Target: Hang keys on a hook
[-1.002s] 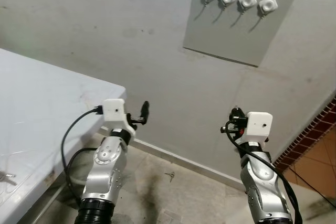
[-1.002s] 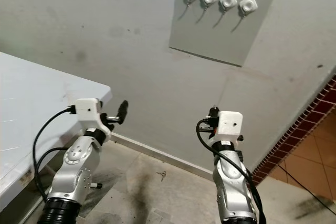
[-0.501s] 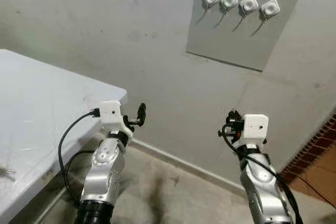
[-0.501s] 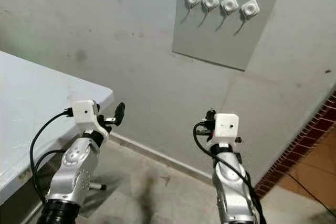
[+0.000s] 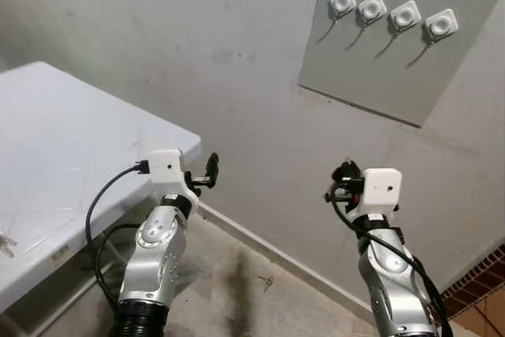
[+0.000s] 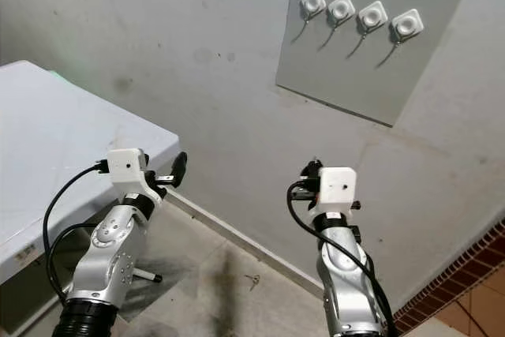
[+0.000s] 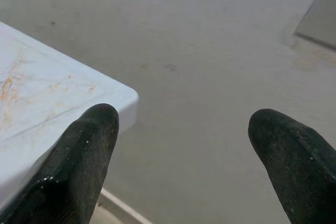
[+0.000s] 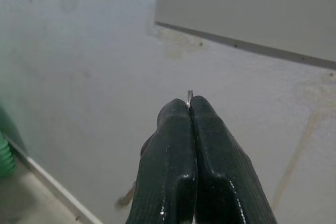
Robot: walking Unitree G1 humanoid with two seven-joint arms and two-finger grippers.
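Keys sit pinched in the right gripper [image 8: 190,109], jaws pressed tight with just a sliver of metal ring [image 8: 190,94] peeking out at the tips, while the left gripper [image 7: 186,140] idles with jaws spread wide beside the counter [image 5: 71,140] corner. Up and ahead on the wall, the grey board [image 5: 394,61] carries a level row of four hooks [image 5: 392,17], so the right arm looks nearer and needs a rising reach.

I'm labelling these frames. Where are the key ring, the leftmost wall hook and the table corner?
key ring [image 8: 190,94], right wrist view, metal sliver above the fingertips.
leftmost hook [image 5: 342,0], left eye view, white base.
table [image 5: 185,143], left eye view, corner nearest the wall.
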